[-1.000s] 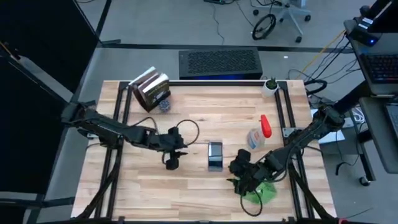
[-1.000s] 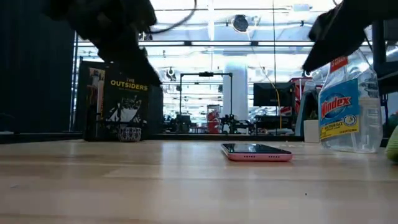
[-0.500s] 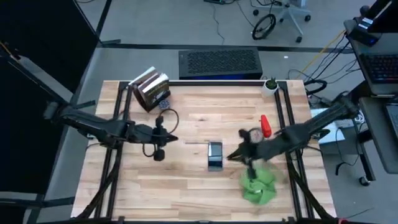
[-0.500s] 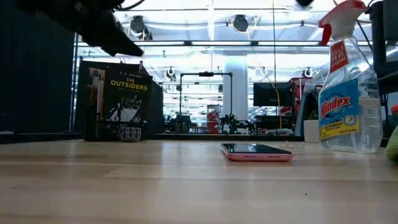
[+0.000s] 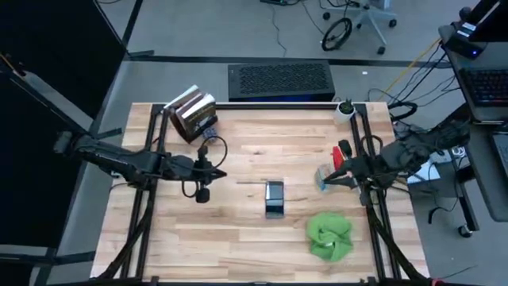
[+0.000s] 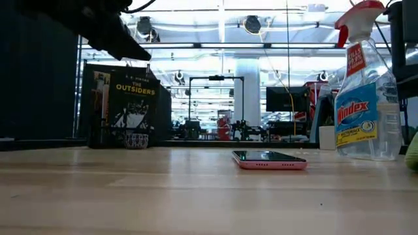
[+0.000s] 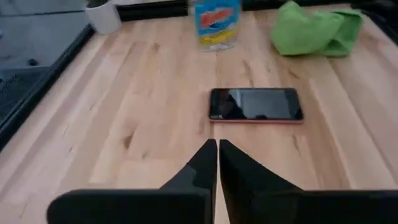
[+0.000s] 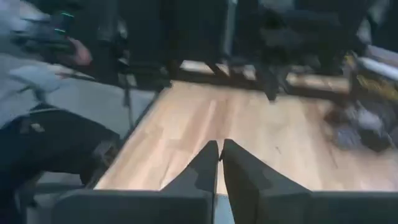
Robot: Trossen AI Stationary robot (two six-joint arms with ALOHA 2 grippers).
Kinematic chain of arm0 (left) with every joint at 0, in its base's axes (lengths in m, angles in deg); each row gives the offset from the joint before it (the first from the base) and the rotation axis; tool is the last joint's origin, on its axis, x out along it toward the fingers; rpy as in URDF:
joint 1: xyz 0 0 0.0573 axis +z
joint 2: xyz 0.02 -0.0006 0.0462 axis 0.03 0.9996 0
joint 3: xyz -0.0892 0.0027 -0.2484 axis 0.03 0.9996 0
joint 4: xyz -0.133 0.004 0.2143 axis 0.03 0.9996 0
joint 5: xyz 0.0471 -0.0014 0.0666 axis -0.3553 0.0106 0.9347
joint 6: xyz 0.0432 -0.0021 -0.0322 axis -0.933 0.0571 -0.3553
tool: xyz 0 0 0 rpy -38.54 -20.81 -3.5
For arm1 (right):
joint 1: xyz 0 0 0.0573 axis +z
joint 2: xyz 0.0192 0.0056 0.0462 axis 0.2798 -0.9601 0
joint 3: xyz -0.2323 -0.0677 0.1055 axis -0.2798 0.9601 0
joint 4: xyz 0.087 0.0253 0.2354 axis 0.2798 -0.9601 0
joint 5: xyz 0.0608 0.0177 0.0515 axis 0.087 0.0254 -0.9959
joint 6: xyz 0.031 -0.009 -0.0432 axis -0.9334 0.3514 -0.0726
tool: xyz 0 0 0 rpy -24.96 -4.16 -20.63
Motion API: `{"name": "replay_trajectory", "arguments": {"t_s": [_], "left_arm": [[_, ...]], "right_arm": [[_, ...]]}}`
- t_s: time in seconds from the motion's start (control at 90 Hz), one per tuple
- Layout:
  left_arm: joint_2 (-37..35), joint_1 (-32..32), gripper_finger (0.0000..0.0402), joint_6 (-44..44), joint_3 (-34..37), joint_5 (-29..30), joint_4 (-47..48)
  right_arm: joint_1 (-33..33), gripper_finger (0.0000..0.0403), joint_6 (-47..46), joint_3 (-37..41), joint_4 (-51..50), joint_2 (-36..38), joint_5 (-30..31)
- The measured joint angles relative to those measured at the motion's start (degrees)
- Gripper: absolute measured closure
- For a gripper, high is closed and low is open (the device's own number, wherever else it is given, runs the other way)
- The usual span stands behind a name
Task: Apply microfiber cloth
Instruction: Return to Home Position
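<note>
Microfiber cloth [image 5: 329,236], crumpled on the bench [image 5: 238,238] near its front-right corner, apart from both arms, pink phone [image 5: 275,199] flat mid-bench, open wood around it, spray bottle [image 6: 360,98] upright by right rail, left end effector [image 7: 217,144] fingers together, raised left of phone, right end effector [image 8: 220,146] fingers together, at right edge beside bottle.

High view: you see the table [image 5: 238,230] lit brightly and evenly from above, shadows soft and short. Low view: ceiling lamps [image 6: 251,25] face you, leaving the left arm [image 6: 104,29] a dark silhouette. Left wrist view: the phone [image 7: 255,104] screen is mostly dark, with a faint reflection; the microfiber cloth [image 7: 314,28] shows soft fold shadows.
</note>
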Motion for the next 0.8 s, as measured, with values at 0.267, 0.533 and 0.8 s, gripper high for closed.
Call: {"name": "replay_trajectory", "arguments": {"t_s": [0.267,0.533,0.8], "left_arm": [[0.1,0.3,0.0398,1.0,0.5,-2.4,0.1],[0.1,0.3,0.0398,2.3,0.5,-2.5,0.0],[0.1,0.3,0.0398,2.3,0.5,-2.6,0.1]], "right_arm": [[-1.5,0.0396,5.9,16.5,19.8,8.4,-4.8],[-5.3,0.0396,6.6,27.2,26.3,20.7,-4.6],[-6.6,0.0396,4.5,33.7,23.0,31.2,-5.7]]}}
